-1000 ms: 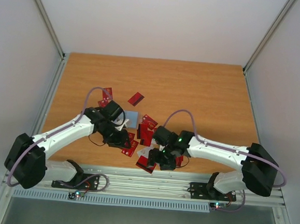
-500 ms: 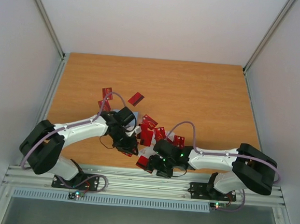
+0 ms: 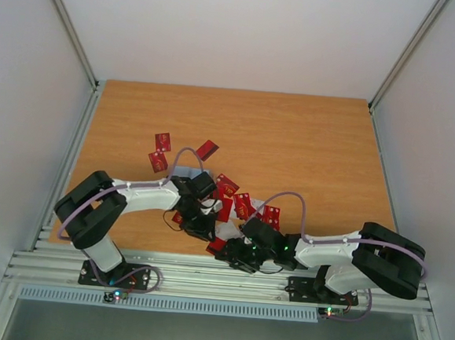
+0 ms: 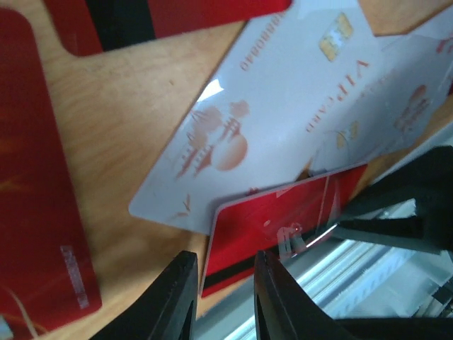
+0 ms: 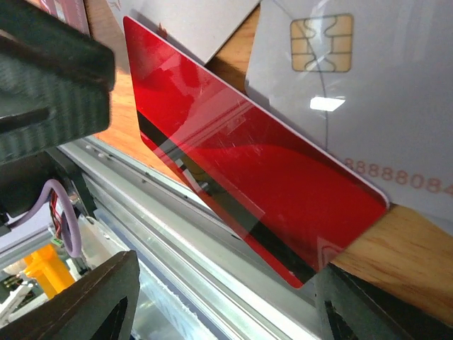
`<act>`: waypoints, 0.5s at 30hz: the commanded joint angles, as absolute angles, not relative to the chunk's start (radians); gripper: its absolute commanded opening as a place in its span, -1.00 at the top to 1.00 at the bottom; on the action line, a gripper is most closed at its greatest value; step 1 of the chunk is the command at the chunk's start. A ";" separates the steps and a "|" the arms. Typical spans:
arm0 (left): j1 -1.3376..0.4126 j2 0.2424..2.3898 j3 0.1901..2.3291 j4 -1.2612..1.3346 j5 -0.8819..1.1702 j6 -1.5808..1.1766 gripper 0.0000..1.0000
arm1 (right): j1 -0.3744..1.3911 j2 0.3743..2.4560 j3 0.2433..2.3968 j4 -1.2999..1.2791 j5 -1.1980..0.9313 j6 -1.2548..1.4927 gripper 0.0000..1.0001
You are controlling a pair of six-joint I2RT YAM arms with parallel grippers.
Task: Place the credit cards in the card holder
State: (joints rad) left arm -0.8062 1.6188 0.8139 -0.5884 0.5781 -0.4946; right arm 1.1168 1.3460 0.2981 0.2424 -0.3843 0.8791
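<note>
At the near edge of the light-brown wooden table (image 3: 308,145), the right gripper (image 5: 226,283) is spread wide, a finger on each side of a glossy red credit card with a black stripe (image 5: 248,177). That card juts over the silver aluminium rail (image 5: 184,269) and lies partly on top of a white plastic card with a gold chip (image 5: 368,106). Just beside it the left gripper (image 4: 225,287) hovers over that red card's corner, fingers a narrow gap apart and gripping nothing. Farther back, more red credit cards (image 3: 226,187) lie scattered, and the greyish flat card holder (image 3: 184,171) peeks out behind the left arm (image 3: 143,195).
</note>
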 commanded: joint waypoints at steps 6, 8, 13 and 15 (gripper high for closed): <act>-0.823 1.686 0.740 -0.460 0.566 -0.541 0.50 | 1.098 1.293 0.316 0.135 -0.312 0.807 -0.25; -0.824 1.695 0.716 -0.433 0.577 -0.548 0.51 | 1.098 1.293 0.317 0.157 -0.320 0.794 -0.16; -0.824 1.701 0.695 -0.403 0.594 -0.561 0.51 | 1.098 1.315 0.318 0.238 -0.352 0.762 -0.07; -0.824 1.699 0.686 -0.399 0.597 -0.561 0.51 | 1.097 1.314 0.318 0.248 -0.357 0.759 -0.02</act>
State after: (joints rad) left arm -0.8062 1.6474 0.7479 -0.4358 0.6571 -0.5480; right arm 1.1061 1.3102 0.3016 0.1654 -0.3748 0.8055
